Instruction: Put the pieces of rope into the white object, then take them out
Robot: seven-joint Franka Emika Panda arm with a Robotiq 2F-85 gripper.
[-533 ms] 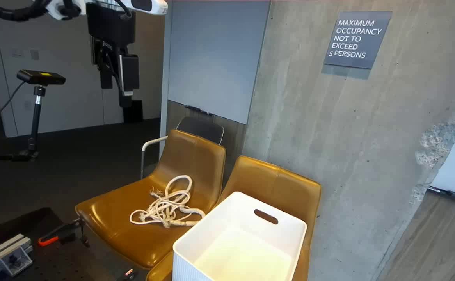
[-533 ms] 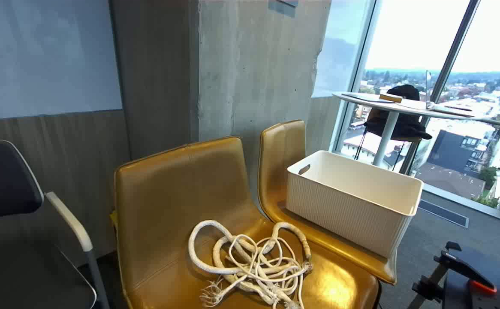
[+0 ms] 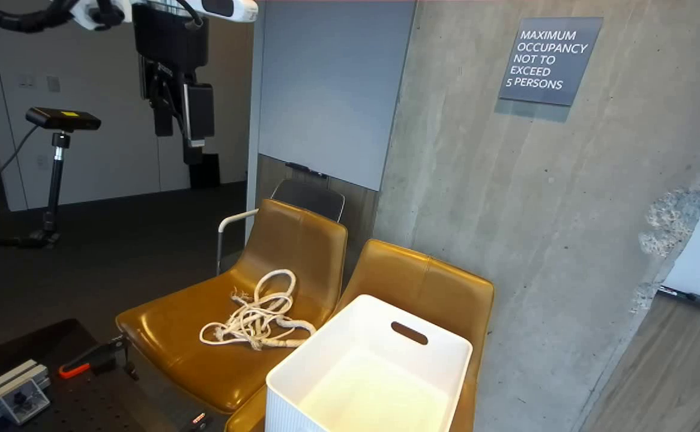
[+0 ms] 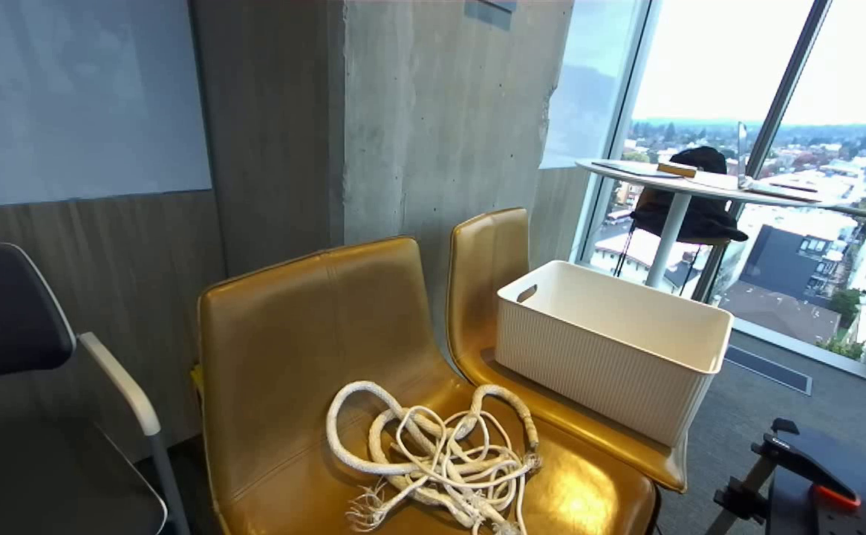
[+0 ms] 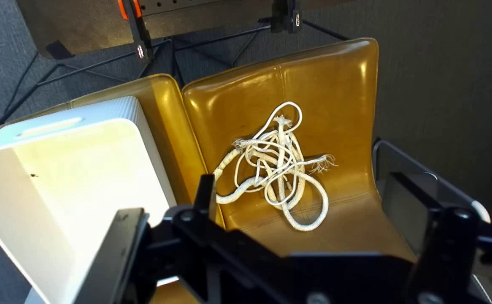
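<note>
A loose tangle of white rope pieces, thick and thin with frayed ends, lies on the seat of a tan chair. The rope shows in both exterior views (image 3: 257, 321) (image 4: 444, 464) and in the wrist view (image 5: 281, 147). The white object is a ribbed open bin with handle slots, on the neighbouring tan chair (image 3: 380, 318) (image 4: 596, 371) (image 5: 90, 177). Its visible inside holds no rope; a small dark spot shows there in the wrist view. My gripper (image 3: 179, 138) hangs high above the chairs, pointing down. In the wrist view the gripper (image 5: 308, 190) has its fingers wide apart, nothing between them.
The rope's chair (image 3: 182, 336) and the bin's chair (image 3: 434, 270) stand side by side by a concrete pillar (image 3: 476, 198). A grey chair with a pale armrest (image 4: 121, 383) stands beside them. A dark clamped table (image 3: 104, 396) and a camera on a stand (image 3: 63, 119) are nearby.
</note>
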